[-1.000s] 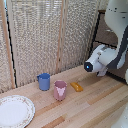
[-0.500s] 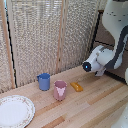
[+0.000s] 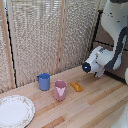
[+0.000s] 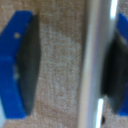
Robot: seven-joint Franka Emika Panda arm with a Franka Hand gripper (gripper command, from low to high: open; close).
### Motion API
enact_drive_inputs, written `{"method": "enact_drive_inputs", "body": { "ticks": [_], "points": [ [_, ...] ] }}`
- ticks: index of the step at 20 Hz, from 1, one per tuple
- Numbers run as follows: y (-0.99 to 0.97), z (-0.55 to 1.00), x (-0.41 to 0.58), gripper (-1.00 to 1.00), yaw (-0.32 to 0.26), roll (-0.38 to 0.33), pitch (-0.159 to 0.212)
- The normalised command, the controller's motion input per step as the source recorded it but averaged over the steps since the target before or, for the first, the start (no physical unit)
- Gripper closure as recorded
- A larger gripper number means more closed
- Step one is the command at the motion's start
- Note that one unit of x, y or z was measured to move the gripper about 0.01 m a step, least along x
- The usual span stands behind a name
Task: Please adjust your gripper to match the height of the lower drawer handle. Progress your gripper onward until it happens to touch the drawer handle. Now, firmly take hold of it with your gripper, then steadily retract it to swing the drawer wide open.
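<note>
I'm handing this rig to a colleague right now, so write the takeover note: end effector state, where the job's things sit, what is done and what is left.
End effector: open, blue-tipped fingers apart, nothing clamped.
Drawer handle: the wrist view shows the silver bar between the fingers, lying close against one pad, with tan drawer front behind it.
Exterior view: the arm reaches in from the exterior view's right; the drawer itself cannot be made out there.
Done: height matched, approach made, bar between the fingers.
Left: close firmly on the bar, then pull back steadily to open the drawer.

Wrist view blurred; arm hides the tool (image 4: 70, 65) outside.
</note>
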Motion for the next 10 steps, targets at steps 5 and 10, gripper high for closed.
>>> {"method": "enact_drive_inputs", "body": {
  "ticks": [5,10],
  "points": [
    [0.76,0.07,0.269,1.00,-0.043,0.143,0.018],
    [0.72,0.24,0.282,1.00,-0.044,0.220,0.031]
  ]
}}
